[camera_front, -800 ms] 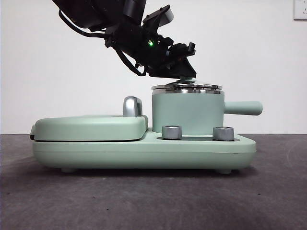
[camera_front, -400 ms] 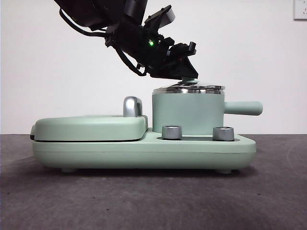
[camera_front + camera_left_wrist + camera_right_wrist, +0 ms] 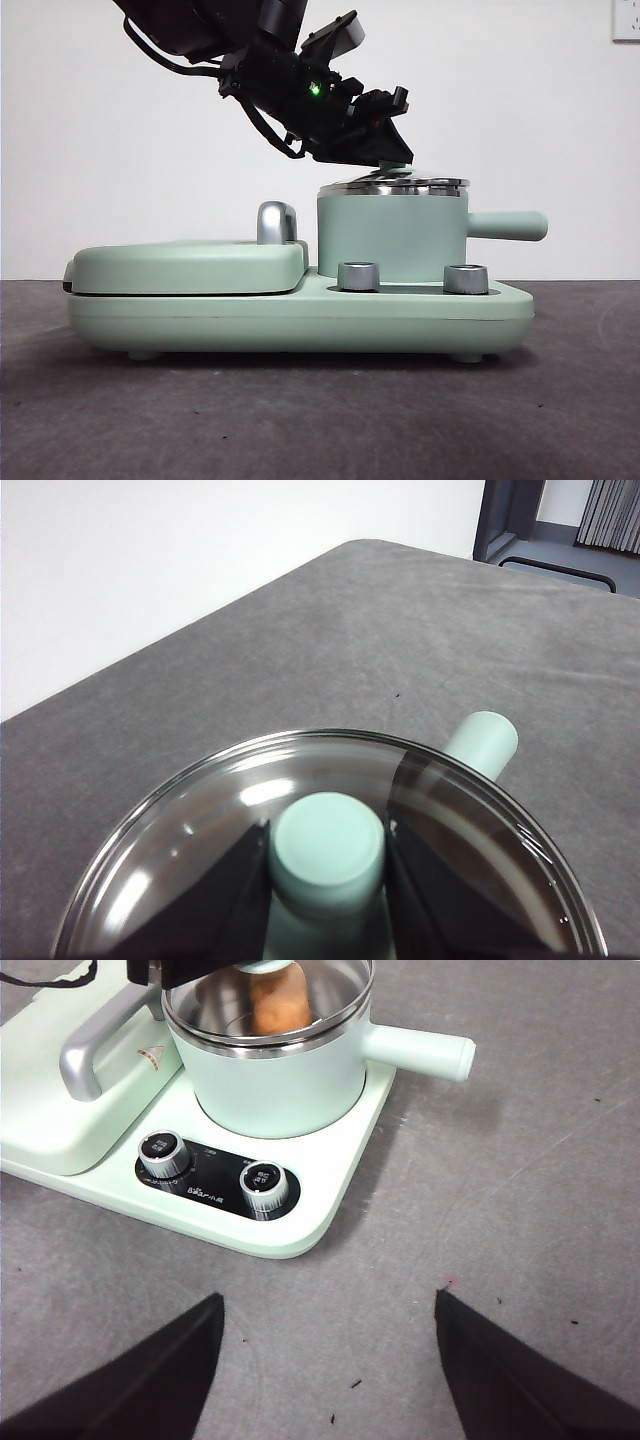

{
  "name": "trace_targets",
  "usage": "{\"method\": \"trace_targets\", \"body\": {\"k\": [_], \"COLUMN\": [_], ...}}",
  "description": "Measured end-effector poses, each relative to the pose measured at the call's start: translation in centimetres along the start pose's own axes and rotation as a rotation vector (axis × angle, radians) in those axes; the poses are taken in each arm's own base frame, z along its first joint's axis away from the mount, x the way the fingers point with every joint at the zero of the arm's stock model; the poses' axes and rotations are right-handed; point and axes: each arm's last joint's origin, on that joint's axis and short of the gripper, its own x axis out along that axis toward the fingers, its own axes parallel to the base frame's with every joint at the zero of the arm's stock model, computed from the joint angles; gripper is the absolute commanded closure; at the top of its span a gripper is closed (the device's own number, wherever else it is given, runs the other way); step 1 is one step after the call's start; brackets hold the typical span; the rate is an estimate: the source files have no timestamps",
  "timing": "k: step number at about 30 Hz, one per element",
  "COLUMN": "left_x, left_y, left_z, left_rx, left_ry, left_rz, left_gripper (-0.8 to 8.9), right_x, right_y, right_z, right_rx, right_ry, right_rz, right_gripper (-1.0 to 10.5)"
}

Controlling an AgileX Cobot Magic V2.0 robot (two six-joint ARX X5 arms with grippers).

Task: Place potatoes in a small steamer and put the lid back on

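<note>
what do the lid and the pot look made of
Lid: clear glass by the look, see-through with bright glints, in a shiny metal rim.
Pot: matte mint-green wall, probably coated metal, with a polished steel rim; the potato shows inside.

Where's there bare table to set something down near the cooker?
Bare grey table lies beside and in front of the cooker base, under the steamer's handle. Above the steamer it is crowded: the left gripper holds the lid.

Gripped by its knob in the left gripper [image 3: 392,158], the round clear glass lid with steel rim [image 3: 395,186] has shifted slightly on the mint-green steamer pot [image 3: 390,238] over the past second.
</note>
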Motion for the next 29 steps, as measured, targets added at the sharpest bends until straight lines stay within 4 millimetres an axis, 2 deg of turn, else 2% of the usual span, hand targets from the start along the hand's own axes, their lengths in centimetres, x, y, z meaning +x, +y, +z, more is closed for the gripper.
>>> {"method": "trace_targets", "body": {"k": [26, 29], "left_x": [-0.08, -0.08], "left_y": [0.10, 0.10], "left_z": [0.78, 0.79], "left_rx": [0.021, 0.022], "left_ry": [0.073, 0.072], "left_rz": [-0.010, -0.010], "left_gripper": [7.98, 7.62], "right_x": [0.00, 0.00], "right_y": [0.00, 0.00], "right_z": [0.00, 0.00], "right_rx": [0.000, 0.000], "right_ry": [0.000, 0.000], "right_rz": [0.000, 0.000], "right_gripper": [6.2, 6.2]}}
